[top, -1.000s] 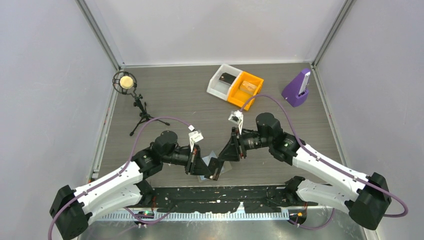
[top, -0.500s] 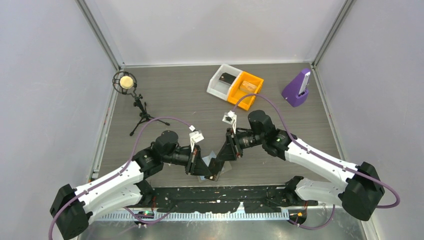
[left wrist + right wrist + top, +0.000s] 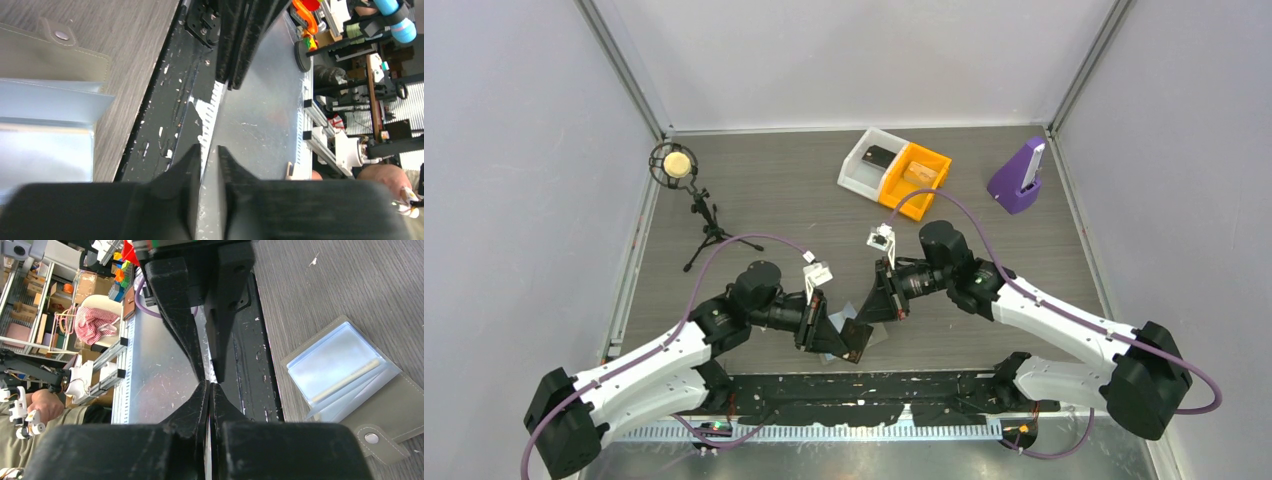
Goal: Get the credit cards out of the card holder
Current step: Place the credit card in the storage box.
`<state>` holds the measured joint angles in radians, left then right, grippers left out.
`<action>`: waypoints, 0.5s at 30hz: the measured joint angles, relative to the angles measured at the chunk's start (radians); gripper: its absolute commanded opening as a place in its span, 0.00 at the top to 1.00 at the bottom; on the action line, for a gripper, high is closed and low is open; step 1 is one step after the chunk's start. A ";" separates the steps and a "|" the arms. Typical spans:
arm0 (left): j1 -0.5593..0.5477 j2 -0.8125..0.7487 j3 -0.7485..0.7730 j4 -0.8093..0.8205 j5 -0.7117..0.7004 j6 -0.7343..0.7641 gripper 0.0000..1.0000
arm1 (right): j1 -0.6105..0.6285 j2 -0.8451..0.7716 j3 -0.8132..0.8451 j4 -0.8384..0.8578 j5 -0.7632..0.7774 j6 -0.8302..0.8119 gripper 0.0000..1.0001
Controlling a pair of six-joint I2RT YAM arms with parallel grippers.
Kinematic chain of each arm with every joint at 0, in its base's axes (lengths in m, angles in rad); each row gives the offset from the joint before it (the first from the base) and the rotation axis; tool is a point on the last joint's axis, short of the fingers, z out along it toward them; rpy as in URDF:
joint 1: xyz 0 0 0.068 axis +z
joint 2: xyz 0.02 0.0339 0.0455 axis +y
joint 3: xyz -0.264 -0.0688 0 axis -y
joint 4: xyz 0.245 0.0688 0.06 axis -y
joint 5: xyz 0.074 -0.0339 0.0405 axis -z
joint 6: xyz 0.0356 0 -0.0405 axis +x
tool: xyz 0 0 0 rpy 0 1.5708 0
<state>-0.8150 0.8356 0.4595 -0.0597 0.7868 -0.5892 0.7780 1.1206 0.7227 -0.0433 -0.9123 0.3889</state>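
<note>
The card holder [image 3: 880,337] lies open on the table near the front edge, mostly hidden under both grippers. In the right wrist view its light blue sleeve [image 3: 332,360] holds a card with a beige edge [image 3: 345,380], and its grey-brown tab [image 3: 371,438] has a snap. It also shows in the left wrist view [image 3: 50,55]. My left gripper [image 3: 856,342] [image 3: 209,149] has a narrow gap with a dark card still between its jaws. My right gripper [image 3: 862,316] [image 3: 209,386] is shut on the same dark card. The two grippers are tip to tip above the holder's near side.
A white bin [image 3: 867,160] and an orange bin [image 3: 916,175] stand at the back. A purple stand [image 3: 1019,178] is at the back right, and a microphone on a tripod [image 3: 674,165] at the back left. A black strip [image 3: 874,385] edges the table front.
My right arm has swung left and its fingertips have hardly moved. The left arm has stayed where it was.
</note>
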 measured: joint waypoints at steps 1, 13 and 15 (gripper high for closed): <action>0.000 0.000 0.003 -0.006 -0.010 0.003 0.61 | 0.000 -0.002 -0.001 0.005 0.003 0.004 0.95; 0.000 -0.129 0.158 -0.300 -0.322 0.102 0.00 | -0.103 -0.109 0.002 0.011 0.173 0.097 0.95; 0.000 -0.154 0.191 -0.361 -0.381 0.119 0.00 | -0.134 -0.110 0.013 0.011 0.217 0.117 0.95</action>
<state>-0.8150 0.6811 0.6506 -0.4210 0.4053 -0.4698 0.6437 1.0103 0.7357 -0.0326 -0.6956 0.5060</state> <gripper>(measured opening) 0.984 0.067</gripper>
